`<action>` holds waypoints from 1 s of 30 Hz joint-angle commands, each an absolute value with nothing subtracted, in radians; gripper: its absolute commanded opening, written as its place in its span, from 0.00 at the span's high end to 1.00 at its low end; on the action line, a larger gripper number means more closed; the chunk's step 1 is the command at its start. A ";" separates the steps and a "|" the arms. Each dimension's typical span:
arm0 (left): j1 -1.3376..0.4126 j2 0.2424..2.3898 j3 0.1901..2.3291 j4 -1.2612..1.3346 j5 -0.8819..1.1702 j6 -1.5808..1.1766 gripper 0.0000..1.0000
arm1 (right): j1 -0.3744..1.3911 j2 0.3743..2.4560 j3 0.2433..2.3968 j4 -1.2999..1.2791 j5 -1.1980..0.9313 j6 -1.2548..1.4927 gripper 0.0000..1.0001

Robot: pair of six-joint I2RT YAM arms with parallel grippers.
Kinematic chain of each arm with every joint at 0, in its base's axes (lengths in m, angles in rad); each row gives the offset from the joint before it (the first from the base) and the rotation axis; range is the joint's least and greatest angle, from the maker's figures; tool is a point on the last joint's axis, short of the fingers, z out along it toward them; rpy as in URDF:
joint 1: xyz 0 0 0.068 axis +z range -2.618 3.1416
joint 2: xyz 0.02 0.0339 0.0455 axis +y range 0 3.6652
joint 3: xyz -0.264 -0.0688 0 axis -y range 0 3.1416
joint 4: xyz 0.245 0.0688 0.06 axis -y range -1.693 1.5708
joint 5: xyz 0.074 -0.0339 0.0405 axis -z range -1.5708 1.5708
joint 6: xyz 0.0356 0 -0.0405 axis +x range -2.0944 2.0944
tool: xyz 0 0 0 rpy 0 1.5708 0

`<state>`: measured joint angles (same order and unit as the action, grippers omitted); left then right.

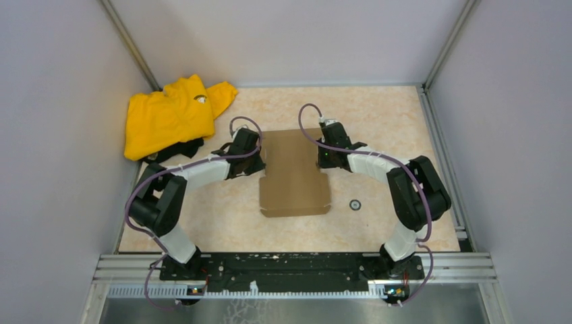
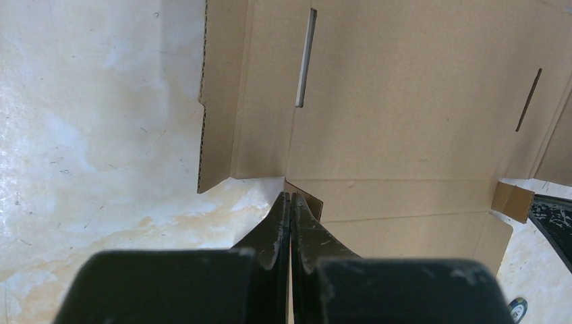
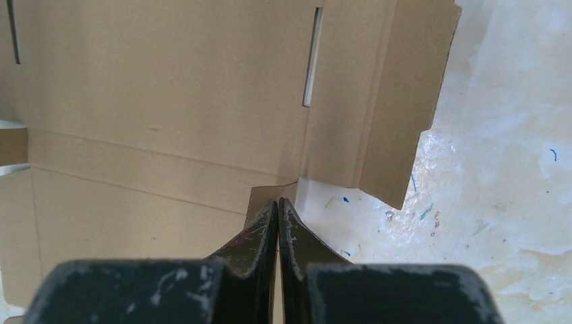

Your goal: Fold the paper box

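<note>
The paper box (image 1: 295, 175) lies flat and unfolded in the middle of the table, plain brown with slots and side flaps. My left gripper (image 1: 260, 159) is at the notch in its left edge and my right gripper (image 1: 320, 160) at the matching notch on the right. In the left wrist view the left gripper (image 2: 291, 196) is shut, its tips against a small raised tab (image 2: 311, 202) of the box (image 2: 405, 101). The right gripper (image 3: 277, 200) is also shut, tips against a small raised tab (image 3: 260, 197) of the box (image 3: 168, 101). Whether cardboard is pinched between either pair of fingers does not show.
A crumpled yellow garment (image 1: 172, 115) lies at the back left corner, with something black (image 1: 185, 147) under its near edge. A small round ring (image 1: 355, 204) sits on the table right of the box. Grey walls close in the table on three sides.
</note>
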<state>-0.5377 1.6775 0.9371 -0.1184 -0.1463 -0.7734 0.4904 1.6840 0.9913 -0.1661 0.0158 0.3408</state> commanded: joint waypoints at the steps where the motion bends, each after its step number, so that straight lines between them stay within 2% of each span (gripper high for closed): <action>1: -0.549 1.696 0.969 -0.114 -0.160 -0.781 1.00 | 0.503 1.701 1.029 -0.134 0.011 0.336 0.98; 21: -0.592 1.768 1.036 -0.144 -0.183 -0.773 1.00 | 0.529 1.782 1.057 -0.132 0.014 0.334 0.98; 30: -0.644 1.822 0.966 -0.113 -0.206 -0.795 1.00 | 0.547 1.809 1.043 -0.128 0.030 0.336 0.98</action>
<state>-0.6262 1.7908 1.0092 -0.1211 -0.1955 -0.7738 0.5182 1.7760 1.0172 -0.1436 0.0185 0.3408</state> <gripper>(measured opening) 0.005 0.021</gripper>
